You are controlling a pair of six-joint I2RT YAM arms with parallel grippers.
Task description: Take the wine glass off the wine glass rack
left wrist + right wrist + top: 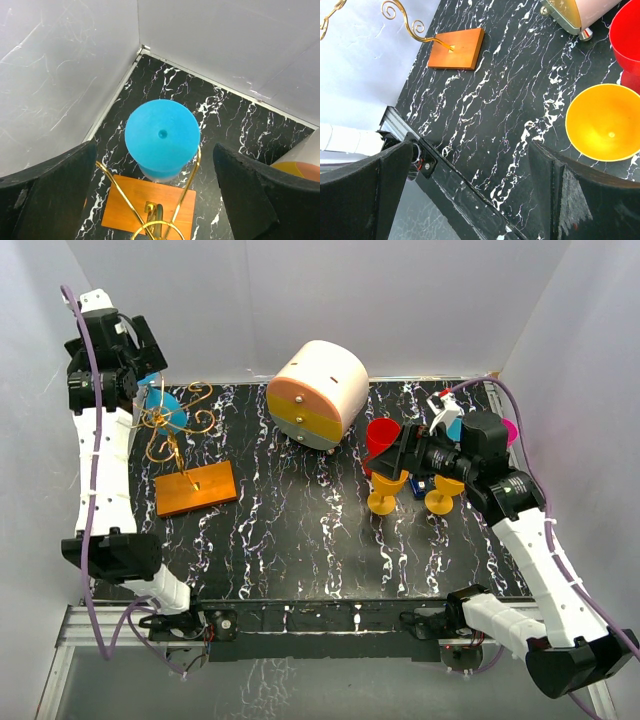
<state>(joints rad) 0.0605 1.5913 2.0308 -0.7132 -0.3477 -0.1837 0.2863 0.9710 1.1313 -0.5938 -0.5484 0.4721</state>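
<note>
Blue plastic fills my left wrist view: the glass [162, 137] hangs foot-up on the rack [165, 192], straight below my left hand [148, 368]. The fingers [50, 195] stand spread wide to either side of it and touch nothing. My right hand [398, 455] is released too and empty, with a yellow glass [605, 122] just below and to one side of it.

My worry is the gold wire. It hugs the glass on both sides under the foot, so if I come down and close carelessly I may pinch wire along with plastic. A straight pull up would likely snag the bowl in the wire slot and drag the whole stand with it. The stand looks light on its small orange block, so I judge it could tip or skid. The foot is round and smooth, and a shallow grip might slide off.

Below both hands the counter [300, 530] is black with white marble veining and glossy. Plain white walls [420, 300] close in on three sides, tight beside my left hand.
</note>
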